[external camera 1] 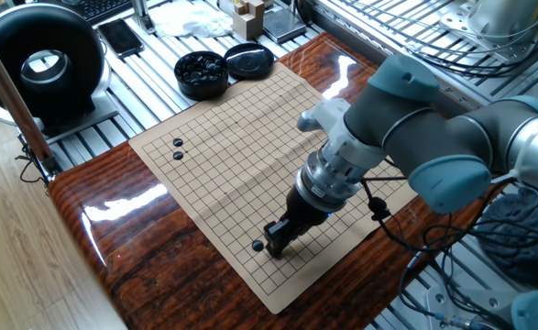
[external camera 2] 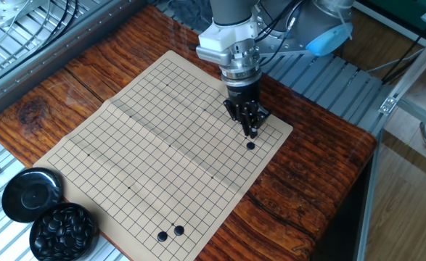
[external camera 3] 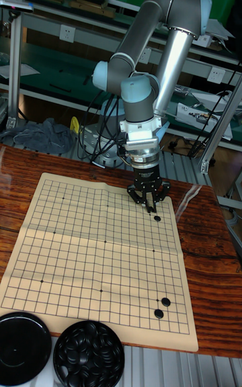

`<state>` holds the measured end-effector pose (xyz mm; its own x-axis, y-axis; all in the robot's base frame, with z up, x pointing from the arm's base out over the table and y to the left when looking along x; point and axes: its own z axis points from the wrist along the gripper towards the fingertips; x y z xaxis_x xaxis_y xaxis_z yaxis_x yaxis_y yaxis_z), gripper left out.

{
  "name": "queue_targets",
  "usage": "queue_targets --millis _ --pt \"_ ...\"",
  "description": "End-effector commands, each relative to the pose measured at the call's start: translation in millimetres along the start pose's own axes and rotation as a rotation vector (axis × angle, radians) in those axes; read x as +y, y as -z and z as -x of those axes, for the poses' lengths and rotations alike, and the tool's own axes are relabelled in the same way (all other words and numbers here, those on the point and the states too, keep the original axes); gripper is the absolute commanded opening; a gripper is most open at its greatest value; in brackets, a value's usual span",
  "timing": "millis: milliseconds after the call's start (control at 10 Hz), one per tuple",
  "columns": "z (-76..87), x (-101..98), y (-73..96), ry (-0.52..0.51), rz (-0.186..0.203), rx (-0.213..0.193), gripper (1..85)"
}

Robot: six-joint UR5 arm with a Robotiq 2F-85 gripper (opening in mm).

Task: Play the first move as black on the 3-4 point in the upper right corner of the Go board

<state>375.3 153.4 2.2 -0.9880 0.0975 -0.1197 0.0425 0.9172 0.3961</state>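
Observation:
The tan Go board point(external camera 1: 223, 174) point(external camera 2: 140, 138) point(external camera 3: 81, 246) lies on the wooden table. One black stone point(external camera 1: 258, 246) point(external camera 2: 250, 146) point(external camera 3: 157, 218) rests free on a grid point near one corner of the board. My gripper point(external camera 1: 273, 246) point(external camera 2: 252, 133) point(external camera 3: 150, 207) hangs just above the board beside that stone, not touching it. Its fingers point down, only slightly apart, with nothing held between them. Two more black stones point(external camera 1: 177, 149) point(external camera 2: 170, 233) point(external camera 3: 162, 308) sit side by side near the neighbouring corner along the same board edge.
A black bowl of stones point(external camera 1: 202, 71) point(external camera 2: 62, 230) point(external camera 3: 89, 355) and its lid point(external camera 1: 248, 60) point(external camera 2: 31, 194) point(external camera 3: 23, 347) stand just off the board's edge. A round black device point(external camera 1: 39, 55) sits on the slatted bench beyond the table.

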Motion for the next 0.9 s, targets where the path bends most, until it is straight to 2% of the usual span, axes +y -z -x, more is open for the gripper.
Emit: queue_targets --millis 0,400,800 --pt "1.3 1.3 1.9 -0.008 0.006 -0.001 20.7" --pt "1.7 3.9 1.7 -0.011 0.017 -0.002 22.0" --pt "2.0 6.3 1.5 -0.011 0.026 -0.003 31.3"
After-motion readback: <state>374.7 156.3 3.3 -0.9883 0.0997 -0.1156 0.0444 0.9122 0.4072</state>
